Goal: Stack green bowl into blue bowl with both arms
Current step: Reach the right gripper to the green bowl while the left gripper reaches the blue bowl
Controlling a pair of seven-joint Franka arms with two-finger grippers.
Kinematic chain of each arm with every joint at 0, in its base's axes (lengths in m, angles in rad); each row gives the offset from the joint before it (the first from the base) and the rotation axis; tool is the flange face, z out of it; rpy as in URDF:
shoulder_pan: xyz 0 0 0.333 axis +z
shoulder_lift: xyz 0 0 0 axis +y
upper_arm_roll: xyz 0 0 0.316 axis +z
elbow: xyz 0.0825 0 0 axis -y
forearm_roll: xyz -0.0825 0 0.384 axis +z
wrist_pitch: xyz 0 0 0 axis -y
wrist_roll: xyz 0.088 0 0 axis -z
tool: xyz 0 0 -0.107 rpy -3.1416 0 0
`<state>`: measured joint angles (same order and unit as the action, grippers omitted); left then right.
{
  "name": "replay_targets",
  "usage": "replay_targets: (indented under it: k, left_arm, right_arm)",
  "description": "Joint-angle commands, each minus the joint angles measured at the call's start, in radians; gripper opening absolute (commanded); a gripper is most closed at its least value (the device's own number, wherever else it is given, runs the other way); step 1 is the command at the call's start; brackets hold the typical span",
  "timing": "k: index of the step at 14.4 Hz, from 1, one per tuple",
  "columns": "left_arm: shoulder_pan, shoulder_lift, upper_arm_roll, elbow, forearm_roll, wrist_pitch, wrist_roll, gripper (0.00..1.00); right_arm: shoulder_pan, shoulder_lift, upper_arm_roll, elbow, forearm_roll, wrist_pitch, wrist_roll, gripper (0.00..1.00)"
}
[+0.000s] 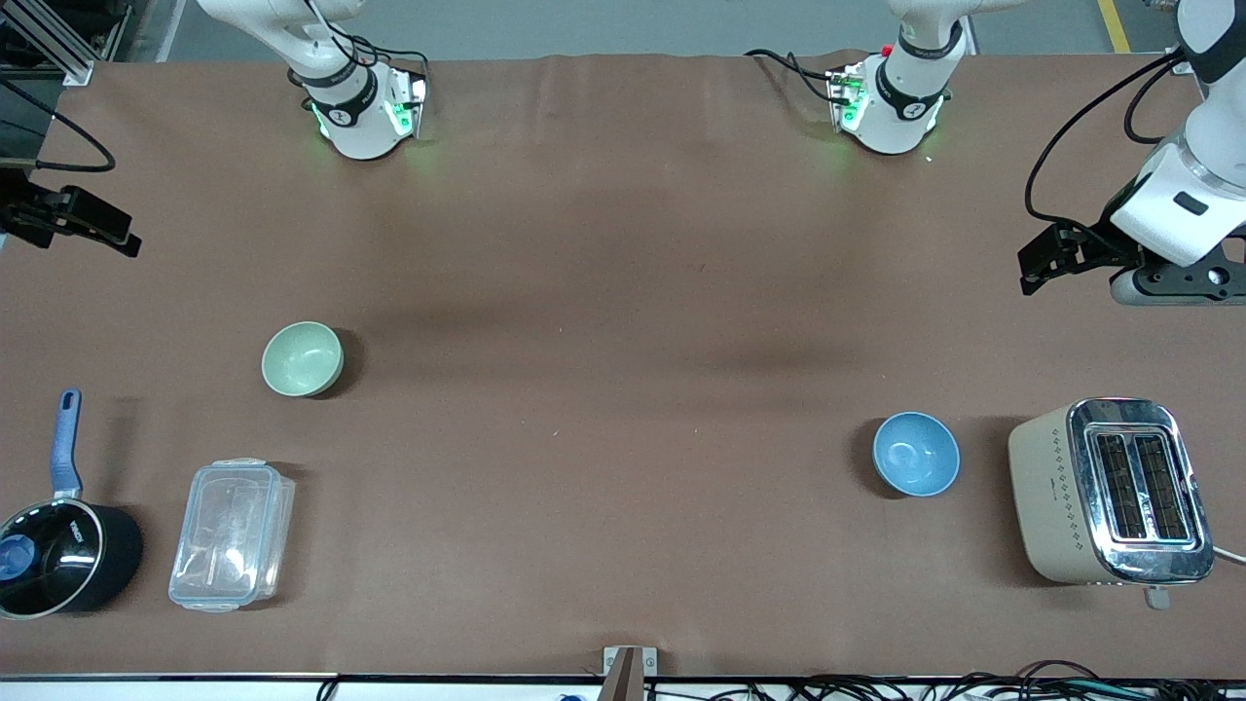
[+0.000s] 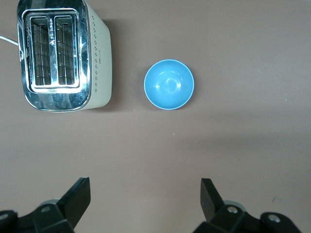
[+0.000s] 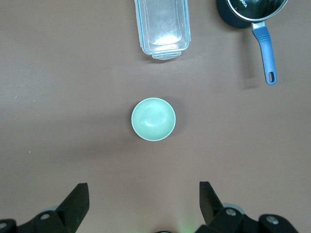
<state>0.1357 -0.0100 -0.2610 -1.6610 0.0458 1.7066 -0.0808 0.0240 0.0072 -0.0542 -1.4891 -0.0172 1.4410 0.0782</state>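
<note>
The green bowl (image 1: 303, 358) sits upright and empty on the brown table toward the right arm's end; it also shows in the right wrist view (image 3: 153, 119). The blue bowl (image 1: 915, 454) sits upright and empty toward the left arm's end, beside the toaster, and shows in the left wrist view (image 2: 169, 84). My right gripper (image 1: 115, 237) (image 3: 143, 191) hangs high over the table, open and empty. My left gripper (image 1: 1037, 268) (image 2: 146, 187) hangs high over the table, open and empty. The two bowls stand far apart.
A beige and chrome toaster (image 1: 1110, 492) stands beside the blue bowl at the left arm's end. A clear plastic lidded box (image 1: 232, 534) and a black saucepan with a blue handle (image 1: 58, 545) lie nearer the front camera than the green bowl.
</note>
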Motion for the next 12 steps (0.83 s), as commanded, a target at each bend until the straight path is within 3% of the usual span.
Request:
replay_targets:
  k: [1, 5, 9, 12]
  left_arm:
    - [0.005, 0.002, -0.001, 0.017, -0.011, -0.004, 0.022, 1.0]
    - [0.008, 0.011, -0.001, 0.024, -0.021, -0.004, 0.021, 1.0]
    - [0.005, 0.14, 0.0, 0.035, -0.008, 0.01, 0.021, 1.0]
    - [0.007, 0.247, 0.003, 0.006, 0.0, 0.128, -0.002, 1.0]
  right_arm:
    - [0.01, 0.002, -0.01, 0.018, 0.013, -0.011, -0.041, 1.0]
    - [0.008, 0.002, -0.01, 0.018, 0.013, -0.011, -0.041, 1.0]
    - [0.004, 0.008, -0.015, 0.006, 0.013, -0.008, -0.075, 1.0]
    - [-0.019, 0.013, -0.022, -0.133, 0.0, 0.04, -0.127, 1.0]
